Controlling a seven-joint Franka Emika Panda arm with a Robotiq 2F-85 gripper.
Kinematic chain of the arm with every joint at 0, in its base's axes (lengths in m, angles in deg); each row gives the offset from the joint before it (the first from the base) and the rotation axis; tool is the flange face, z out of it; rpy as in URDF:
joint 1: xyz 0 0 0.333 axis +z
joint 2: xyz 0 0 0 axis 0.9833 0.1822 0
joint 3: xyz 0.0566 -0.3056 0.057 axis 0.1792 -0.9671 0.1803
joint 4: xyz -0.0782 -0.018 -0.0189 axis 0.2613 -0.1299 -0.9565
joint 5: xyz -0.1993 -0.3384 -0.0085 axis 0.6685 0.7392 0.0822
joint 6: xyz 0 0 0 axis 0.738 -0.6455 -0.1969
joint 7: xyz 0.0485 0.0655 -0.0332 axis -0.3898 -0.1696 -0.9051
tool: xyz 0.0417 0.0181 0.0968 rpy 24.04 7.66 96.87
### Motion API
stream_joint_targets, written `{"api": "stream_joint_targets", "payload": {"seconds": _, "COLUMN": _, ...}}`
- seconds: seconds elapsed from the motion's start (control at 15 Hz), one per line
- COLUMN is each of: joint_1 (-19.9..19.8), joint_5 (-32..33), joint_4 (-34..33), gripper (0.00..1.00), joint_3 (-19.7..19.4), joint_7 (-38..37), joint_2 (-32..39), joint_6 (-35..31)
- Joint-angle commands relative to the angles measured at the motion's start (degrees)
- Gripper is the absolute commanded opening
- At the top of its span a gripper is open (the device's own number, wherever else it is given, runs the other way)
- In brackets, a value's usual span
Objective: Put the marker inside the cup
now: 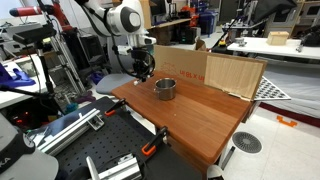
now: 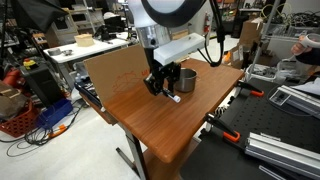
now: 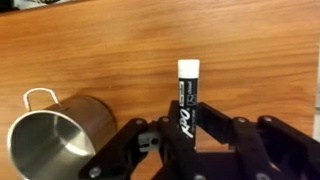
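The gripper (image 3: pixel 190 140) pinches the Expo marker (image 3: pixel 187 95) between closed jaws. Best to centre it over the steel cup (image 3: pixel 55 145) mouth before releasing.

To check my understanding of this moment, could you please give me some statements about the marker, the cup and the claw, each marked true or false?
1. The claw is closed on the marker. True.
2. The marker already lies inside the metal cup. False: it is outside the cup, between the claw's fingers, and the cup looks empty.
3. The cup has a thin wire handle. True.
4. The cup lies on its side. False: in both exterior views it stands upright on the wooden table.
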State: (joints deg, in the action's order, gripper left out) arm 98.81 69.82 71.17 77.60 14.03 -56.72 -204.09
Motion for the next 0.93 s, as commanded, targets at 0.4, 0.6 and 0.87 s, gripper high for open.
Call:
{"api": "stream_joint_targets", "payload": {"seconds": 0.4, "joint_1": -3.4, "joint_5": 3.6, "joint_4": 3.8, "gripper": 0.06, "joint_3": -0.6, "joint_7": -1.0, "joint_2": -11.9, "joint_6": 0.2}}
{"api": "stream_joint_targets", "payload": {"seconds": 0.6, "joint_1": -5.0, "joint_5": 6.9, "joint_4": 4.7, "gripper": 0.06, "joint_3": -1.4, "joint_7": -2.9, "joint_2": -14.0, "joint_6": -1.4}}
{"api": "stream_joint_targets", "payload": {"seconds": 0.87, "joint_1": -7.0, "joint_5": 11.8, "joint_4": 5.6, "gripper": 0.06, "joint_3": -2.6, "joint_7": -6.9, "joint_2": -14.8, "joint_6": -3.8}}
